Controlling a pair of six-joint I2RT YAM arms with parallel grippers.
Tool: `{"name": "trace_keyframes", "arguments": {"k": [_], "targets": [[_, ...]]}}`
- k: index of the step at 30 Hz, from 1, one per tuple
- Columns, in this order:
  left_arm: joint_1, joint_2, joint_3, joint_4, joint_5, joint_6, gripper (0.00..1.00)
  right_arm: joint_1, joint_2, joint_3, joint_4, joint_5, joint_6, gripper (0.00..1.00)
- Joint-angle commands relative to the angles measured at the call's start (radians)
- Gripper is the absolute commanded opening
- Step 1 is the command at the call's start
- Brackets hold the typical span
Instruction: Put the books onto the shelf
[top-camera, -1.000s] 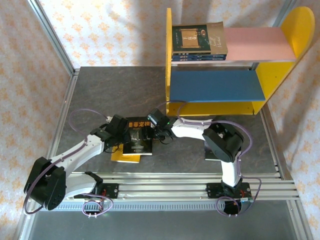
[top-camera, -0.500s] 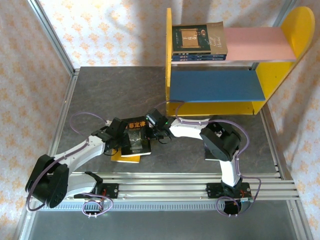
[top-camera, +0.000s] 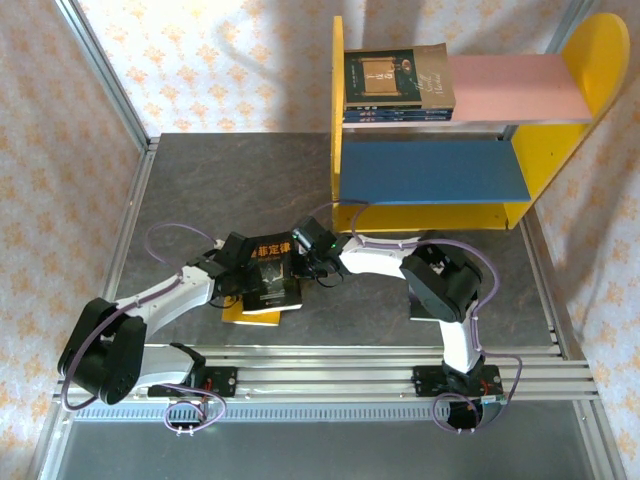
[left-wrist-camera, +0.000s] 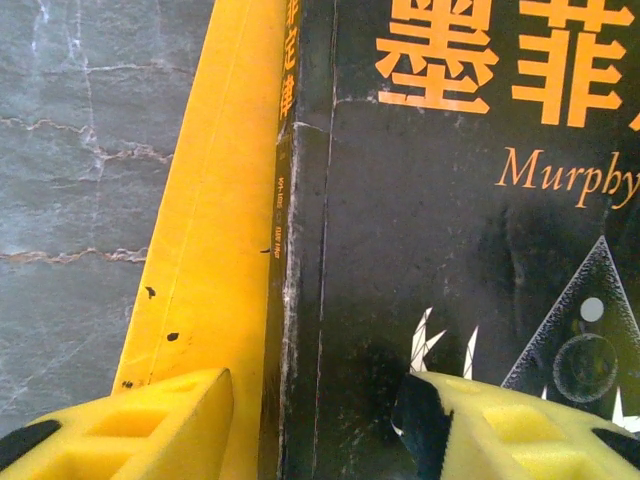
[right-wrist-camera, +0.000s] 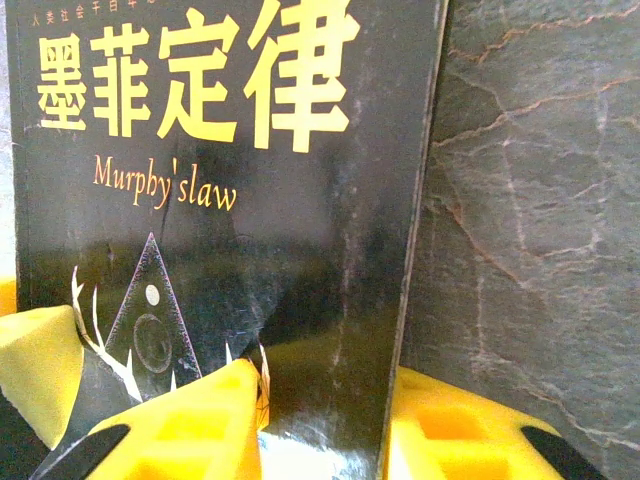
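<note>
**A:** What is the right pincer (right-wrist-camera: 330, 400) doing?

**B:** It is clenched on the free long edge of the black book (right-wrist-camera: 220, 200). One pad lies on the cover, the other sits just past the edge on the table (right-wrist-camera: 540, 200) side, and the edge runs between them. The yellow title lies ahead of the fingers.

**A:** And the left pincer (left-wrist-camera: 310, 400)?

**B:** It is spread and, as far as I can see, grasps nothing. One pad rests over the yellow book (left-wrist-camera: 210, 200) and the other over the black cover. The black spine runs straight ahead between them.

**A:** So the step in hand is getting the black book off the yellow one?

**B:** That is my reading. To do it well, the right pinch should sit deep before any lift. A thin paperback held by one edge will likely droop and could slip out. The left pad on the black cover would pin it, so that side should press the yellow book alone, or let go.

**A:** And then?

**B:** Raise the pinched edge first and peel the book clear. The shelf (top-camera: 545, 160) stands well apart, behind the right pincer's wrist. Its pink board (top-camera: 520, 85) already carries a stack of books (top-camera: 395, 85), so the blue board (top-camera: 430, 170) beneath looks the easier target.
</note>
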Motion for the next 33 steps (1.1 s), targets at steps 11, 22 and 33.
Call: {"name": "trace_keyframes", "arguments": {"k": [11, 22, 33], "targets": [[-0.002, -0.051, -0.035, 0.219, 0.280, 0.031, 0.53, 0.018, 0.062, -0.026, 0.000, -0.048, -0.032, 0.26], [-0.002, -0.147, -0.079, 0.293, 0.330, 0.003, 0.49, 0.018, 0.062, -0.031, 0.006, -0.052, -0.035, 0.25], [-0.002, -0.192, -0.079, 0.283, 0.313, 0.000, 0.42, 0.018, 0.062, -0.038, 0.017, -0.059, -0.038, 0.25]]}}
